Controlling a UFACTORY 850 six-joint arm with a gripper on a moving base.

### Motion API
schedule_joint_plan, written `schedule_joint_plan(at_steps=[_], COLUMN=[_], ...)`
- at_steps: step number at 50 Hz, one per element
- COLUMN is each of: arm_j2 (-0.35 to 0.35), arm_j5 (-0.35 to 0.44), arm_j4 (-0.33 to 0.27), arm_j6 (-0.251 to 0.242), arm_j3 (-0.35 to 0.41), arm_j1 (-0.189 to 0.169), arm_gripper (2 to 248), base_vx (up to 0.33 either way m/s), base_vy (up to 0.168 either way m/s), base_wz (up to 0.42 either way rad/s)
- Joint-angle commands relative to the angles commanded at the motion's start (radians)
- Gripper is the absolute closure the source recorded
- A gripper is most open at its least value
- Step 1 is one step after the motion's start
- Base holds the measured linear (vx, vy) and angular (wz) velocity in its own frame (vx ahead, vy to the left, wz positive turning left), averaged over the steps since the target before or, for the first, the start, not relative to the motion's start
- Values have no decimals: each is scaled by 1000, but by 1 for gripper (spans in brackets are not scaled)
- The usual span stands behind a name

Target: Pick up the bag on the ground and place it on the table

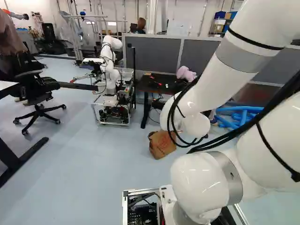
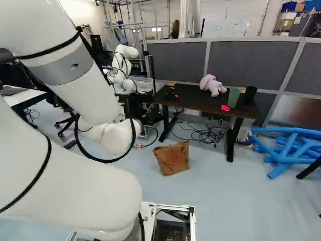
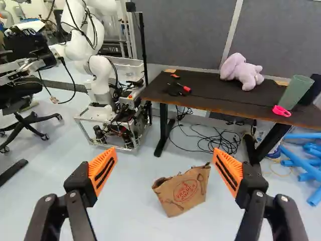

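The brown paper bag (image 2: pixel 172 157) stands on the floor, slightly tilted, in front of the dark table (image 2: pixel 195 102); the left base view shows the bag (image 1: pixel 161 144) just beside my arm. From the wrist, the bag (image 3: pixel 183 191) appears ahead of my gripper (image 3: pixel 164 168), in line with the space between its widely spread orange-padded fingers, nothing touching it. Behind the bag is the table (image 3: pixel 200 101). In both base views my own arm hides the gripper.
On the table lie a purple plush toy (image 2: pixel 212 85), a green cup (image 2: pixel 233 98), a black cup and small tools. Another robot (image 1: pixel 110 70) stands left of it. Cables (image 2: pixel 203 133) lie beneath, blue tubes (image 2: pixel 288 150) at the right, an office chair (image 1: pixel 37 96) at the left.
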Motion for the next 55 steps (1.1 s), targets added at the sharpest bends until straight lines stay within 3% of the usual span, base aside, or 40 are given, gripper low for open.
schedule_joint_plan(at_steps=[8,32,55], arm_j2=[0,-101,-246], arm_j5=[0,-1,-17], arm_j4=[0,0,0], arm_j6=[0,0,0], arm_j3=[0,-88,-203], arm_j1=[0,0,0], arm_gripper=[3,3,3], base_vx=[168,24,0], base_vy=[7,2,0], base_wz=[-3,1,0])
